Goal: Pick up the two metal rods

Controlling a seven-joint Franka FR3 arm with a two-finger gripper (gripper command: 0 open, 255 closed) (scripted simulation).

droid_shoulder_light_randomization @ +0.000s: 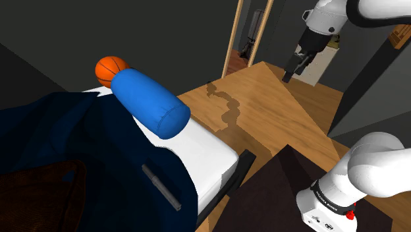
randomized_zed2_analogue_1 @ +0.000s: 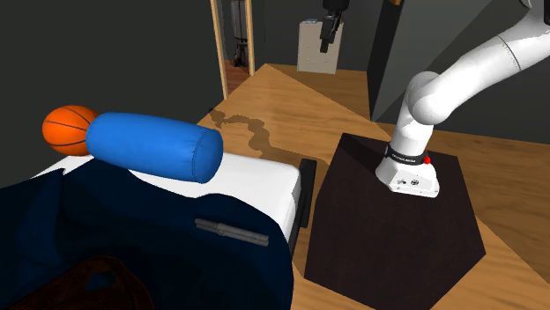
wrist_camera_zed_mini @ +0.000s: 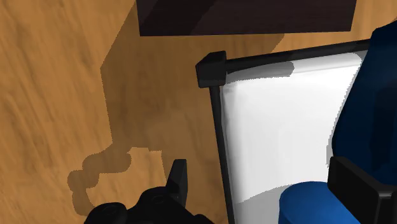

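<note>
1. On top of the bed (randomized_zed2_analogue_1: 264,180), the grey rods (droid_shoulder_light_randomization: 161,188), lying uncovered on its dark blue blanket (droid_shoulder_light_randomization: 99,151) close to the bed's long edge, set side by side, against each other
2. High over the wooden floor (droid_shoulder_light_randomization: 276,112) off the bed's corner, the gripper (droid_shoulder_light_randomization: 290,71), well apart from the bed and from the grey rods; jaws apart with nothing clasped, plain in the wrist view, the fingers (wrist_camera_zed_mini: 179,181) framing the bed's white mattress (wrist_camera_zed_mini: 280,127) and black frame (wrist_camera_zed_mini: 213,67) far below
3. Across the bed, a blue bolster (droid_shoulder_light_randomization: 151,102), partly on the blanket and partly on the bare mattress, farther up the bed than the rods and well apart from them
4. At the bed's far end, an orange basketball (droid_shoulder_light_randomization: 110,69) just behind the bolster; touching it or not, cannot tell
5. On the bed's blanket, a dark brown object (droid_shoulder_light_randomization: 39,198), on the side of the rods away from the bed's long edge; too dim to name
6. On the floor just beside the bed's corner, a dark box stand (randomized_zed2_analogue_1: 388,220) bearing the white arm (randomized_zed2_analogue_1: 441,97)
7. On the floor off the bed's edge, the arm's shadow (droid_shoulder_light_randomization: 227,112); well beyond the bed, a wood-framed doorway (droid_shoulder_light_randomization: 247,39)
</note>
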